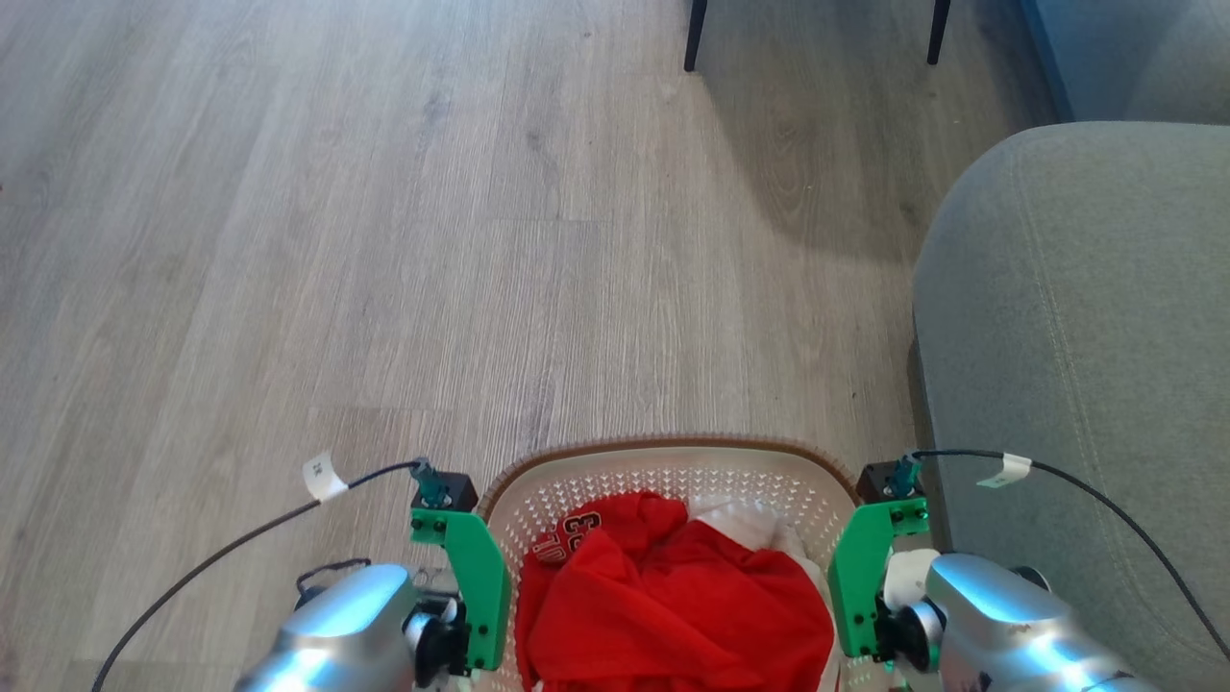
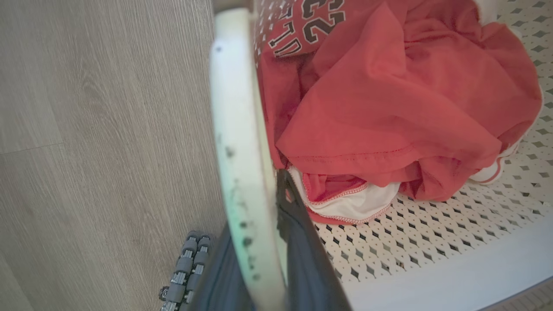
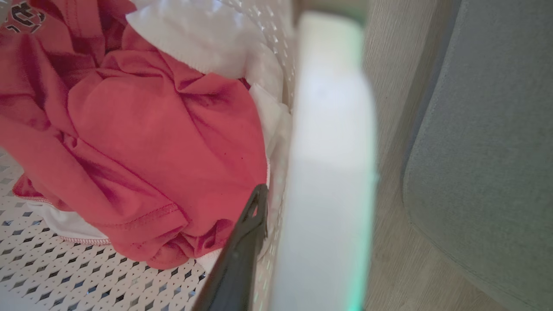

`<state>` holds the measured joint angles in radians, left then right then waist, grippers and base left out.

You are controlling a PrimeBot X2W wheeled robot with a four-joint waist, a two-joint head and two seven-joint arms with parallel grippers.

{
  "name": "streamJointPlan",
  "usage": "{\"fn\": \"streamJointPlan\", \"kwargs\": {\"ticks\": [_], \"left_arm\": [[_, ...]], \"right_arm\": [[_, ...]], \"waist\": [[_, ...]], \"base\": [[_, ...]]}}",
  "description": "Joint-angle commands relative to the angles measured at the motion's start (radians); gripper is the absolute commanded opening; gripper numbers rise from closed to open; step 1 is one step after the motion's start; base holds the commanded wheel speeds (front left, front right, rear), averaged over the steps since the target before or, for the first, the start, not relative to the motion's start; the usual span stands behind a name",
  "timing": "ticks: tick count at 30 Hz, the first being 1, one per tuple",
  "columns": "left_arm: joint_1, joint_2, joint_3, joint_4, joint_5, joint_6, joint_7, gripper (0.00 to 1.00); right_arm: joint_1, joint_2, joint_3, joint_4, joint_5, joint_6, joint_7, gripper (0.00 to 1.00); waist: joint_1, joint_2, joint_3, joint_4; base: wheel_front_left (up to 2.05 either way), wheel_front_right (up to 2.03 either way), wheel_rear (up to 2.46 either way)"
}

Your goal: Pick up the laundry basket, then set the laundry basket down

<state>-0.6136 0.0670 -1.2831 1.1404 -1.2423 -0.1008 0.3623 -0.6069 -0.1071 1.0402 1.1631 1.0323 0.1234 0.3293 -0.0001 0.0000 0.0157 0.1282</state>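
Far left, head view: pale grey wood-plank floor [image 1: 384,240]. Black cable [image 1: 221,553] with a white tag, running to the silver left forearm and its green bracket [image 1: 476,577].

Left wrist view: left tool [image 2: 255,207] astride the left side handle [image 2: 242,129] of the laundry basket [image 2: 432,242]. One dark finger [image 2: 302,250] inside the perforated wall. The other outside, mostly hidden behind the handle. Both close against it, so clamped on the handle. Handle white, blurred, speckled with dark marks. Small grey linked piece [image 2: 185,272] low on the floor side, too unclear to name.

Centre, head view: basket between the two arms, near part cut off by the bottom edge. Brown rim, cream walls, red clothes [image 1: 673,605] heaped inside, white cloth [image 1: 750,524] at the heap's far right. Lettering on the red shirt partly folded under, not readable in full. Underside hidden: cannot tell whether resting on the floor or held clear of it.

Right wrist view: right tool [image 3: 311,194] at the right side handle [image 3: 328,151], white and heavily blurred. One dark finger [image 3: 242,255] inside the wall, tip against red cloth. Second finger hidden behind the handle. Cannot tell how far open, or whether gripping.

Far right, head view: grey sofa [image 1: 1076,336] just beside the basket, cut off by the frame. Two dark furniture legs [image 1: 694,34] at the top edge, everything above them out of frame.
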Motion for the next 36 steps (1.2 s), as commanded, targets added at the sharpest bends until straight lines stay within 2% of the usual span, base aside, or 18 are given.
{"fn": "streamJointPlan", "kwargs": {"ticks": [1,36], "left_arm": [[-0.051,-0.017,0.013,-0.04,0.005,-0.03,-0.006,0.0],[-0.042,-0.017,0.005,-0.043,0.007,-0.03,0.009,0.0]], "right_arm": [[-0.011,0.04,0.019,-0.034,0.001,0.007,-0.021,0.0],[-0.024,0.048,0.108,-0.014,0.084,0.007,-0.034,0.0]], "waist": [[0.0001,0.0,-0.002,0.001],[0.0001,0.0,-0.02,-0.008]], "base": [[0.0,0.0,0.0],[0.0,0.0,0.0]]}}
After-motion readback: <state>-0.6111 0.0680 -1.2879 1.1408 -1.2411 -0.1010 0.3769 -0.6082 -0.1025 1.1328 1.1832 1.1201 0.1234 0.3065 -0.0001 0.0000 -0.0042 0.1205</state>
